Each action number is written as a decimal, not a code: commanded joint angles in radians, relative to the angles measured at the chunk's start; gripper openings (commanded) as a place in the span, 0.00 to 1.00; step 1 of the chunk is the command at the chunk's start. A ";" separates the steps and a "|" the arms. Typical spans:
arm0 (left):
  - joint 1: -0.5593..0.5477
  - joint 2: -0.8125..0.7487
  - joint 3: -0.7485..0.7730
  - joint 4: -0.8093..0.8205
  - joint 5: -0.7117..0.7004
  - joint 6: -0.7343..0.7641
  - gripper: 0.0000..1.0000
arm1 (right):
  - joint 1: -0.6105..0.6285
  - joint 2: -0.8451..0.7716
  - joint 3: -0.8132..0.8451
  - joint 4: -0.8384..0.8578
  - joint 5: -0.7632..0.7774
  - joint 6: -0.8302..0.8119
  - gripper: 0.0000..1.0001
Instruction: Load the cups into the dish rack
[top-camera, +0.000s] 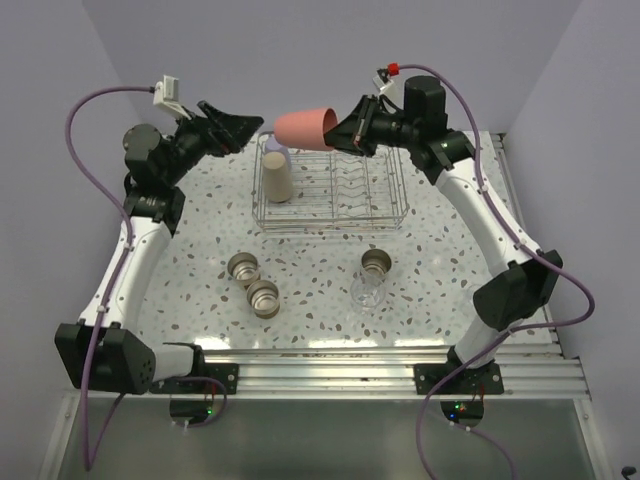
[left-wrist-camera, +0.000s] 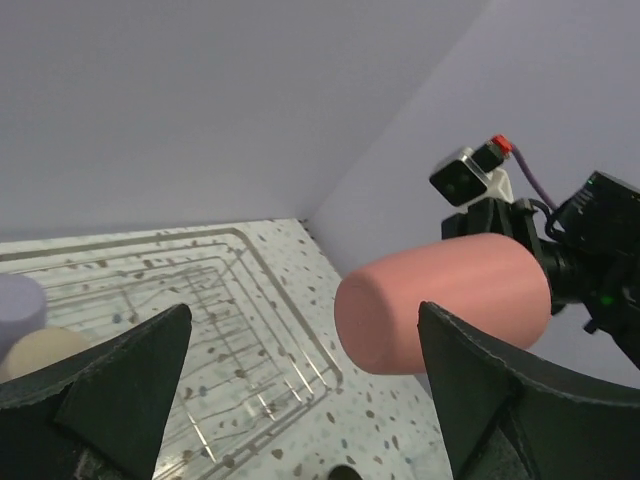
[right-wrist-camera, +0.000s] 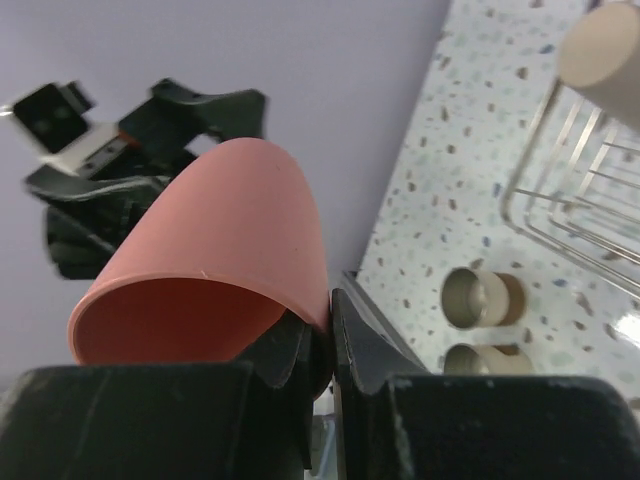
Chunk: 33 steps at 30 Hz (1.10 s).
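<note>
My right gripper (top-camera: 345, 133) is shut on the rim of the red cup (top-camera: 305, 128), holding it on its side in the air above the back of the dish rack (top-camera: 395, 215). The red cup takes up the left part of the right wrist view (right-wrist-camera: 220, 250) and shows in the left wrist view (left-wrist-camera: 445, 300). My left gripper (top-camera: 250, 128) is open and empty, facing the cup's base. The tan cup (top-camera: 278, 176) and the lavender cup (top-camera: 275, 152) stand in the rack's left end. Three metal cups (top-camera: 243, 267) (top-camera: 263, 297) (top-camera: 376, 263) and the clear cup (top-camera: 368, 291) stand on the table.
The speckled table (top-camera: 180, 270) ends at a metal rail (top-camera: 330, 360) by the arm bases. Lavender walls close in behind and to the sides. The rack (left-wrist-camera: 180, 300) lies below the left gripper, with the tan cup (left-wrist-camera: 40, 350) and the lavender cup (left-wrist-camera: 20, 300) at its left.
</note>
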 joint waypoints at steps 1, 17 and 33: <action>0.002 0.057 -0.050 0.354 0.335 -0.268 0.97 | 0.008 -0.087 -0.055 0.378 -0.142 0.218 0.00; -0.043 0.140 -0.176 0.960 0.400 -0.679 0.98 | 0.015 -0.108 -0.193 0.574 -0.139 0.331 0.00; -0.125 0.158 -0.147 0.995 0.317 -0.678 0.97 | 0.084 -0.124 -0.247 0.556 -0.124 0.293 0.00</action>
